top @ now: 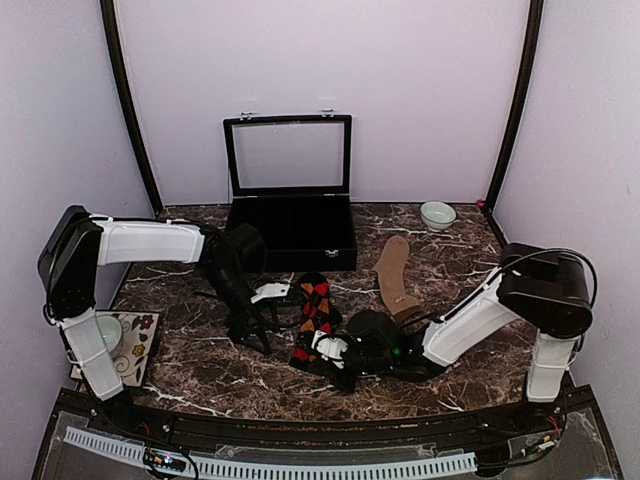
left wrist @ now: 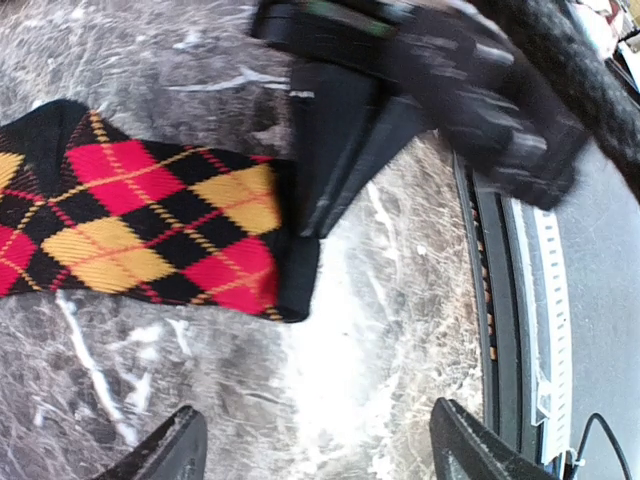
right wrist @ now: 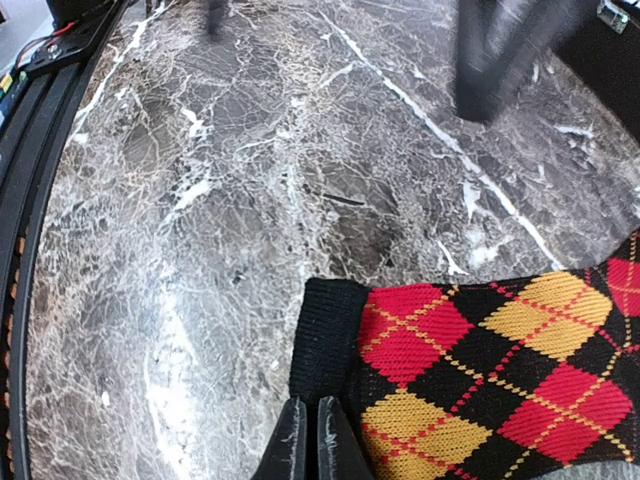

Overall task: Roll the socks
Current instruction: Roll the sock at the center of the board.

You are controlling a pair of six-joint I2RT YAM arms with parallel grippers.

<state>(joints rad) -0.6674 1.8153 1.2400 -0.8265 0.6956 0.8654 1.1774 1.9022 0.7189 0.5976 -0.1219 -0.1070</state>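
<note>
A red, yellow and black argyle sock (top: 316, 308) lies flat at the table's middle. My right gripper (top: 308, 358) is shut on its black cuff (right wrist: 326, 335), the fingers (right wrist: 291, 447) pinching the cuff's edge at table level. The left wrist view shows the sock (left wrist: 140, 230) with the right gripper's fingers (left wrist: 335, 150) on its cuff. My left gripper (top: 255, 338) is open and empty, hovering just left of the cuff; its fingertips (left wrist: 165, 455) stand wide apart over bare marble. A brown sock (top: 395, 275) lies flat to the right.
An open black case (top: 290, 235) stands behind the socks. A small pale bowl (top: 437, 215) sits at the back right. A patterned mat with a cup (top: 125, 340) lies at the front left. The table's front rail (left wrist: 510, 300) is near the left gripper.
</note>
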